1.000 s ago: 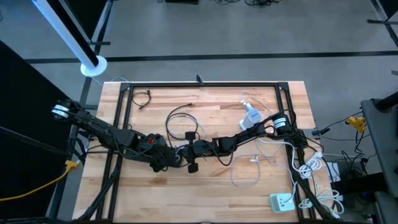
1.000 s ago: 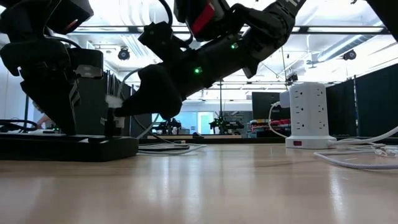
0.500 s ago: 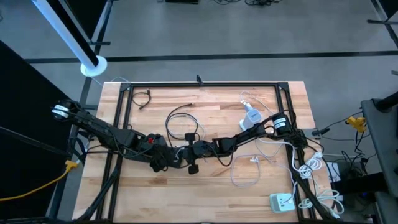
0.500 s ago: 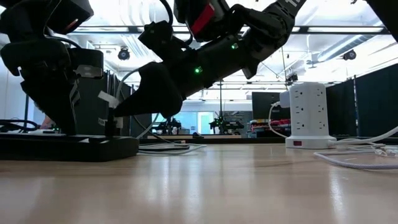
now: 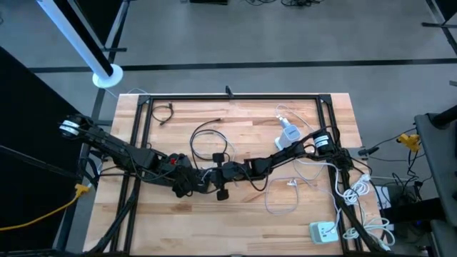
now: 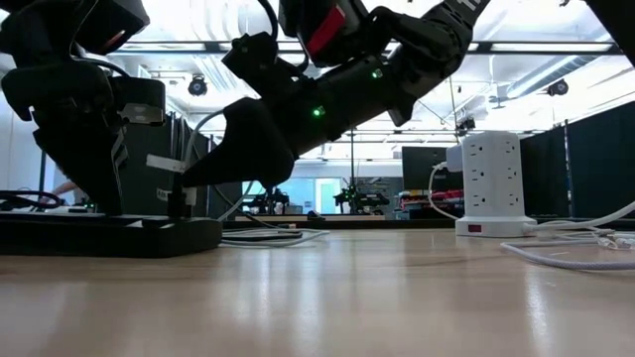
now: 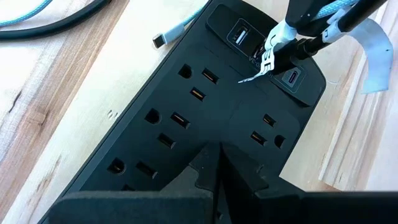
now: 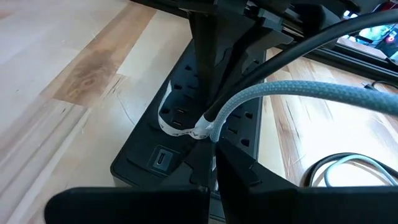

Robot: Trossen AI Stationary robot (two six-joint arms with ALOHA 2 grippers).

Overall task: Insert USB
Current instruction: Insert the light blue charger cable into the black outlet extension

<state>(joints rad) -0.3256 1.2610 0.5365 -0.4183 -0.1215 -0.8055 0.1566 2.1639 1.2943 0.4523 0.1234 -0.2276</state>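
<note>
Over the power strip [image 7: 205, 118], USB plug [image 7: 277, 55] tip-down, steeply tilted.

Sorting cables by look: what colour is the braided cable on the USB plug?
Light grey-blue braided cable; right wrist view shows it best.

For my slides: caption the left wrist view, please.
Right gripper seats a braided-cable USB plug into the black power strip.

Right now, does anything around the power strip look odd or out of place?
Nothing looks damaged. A loose white plug lies on the table beside the black power strip, unplugged. The right gripper holds the braided cable's plug at the strip's USB ports.
</note>
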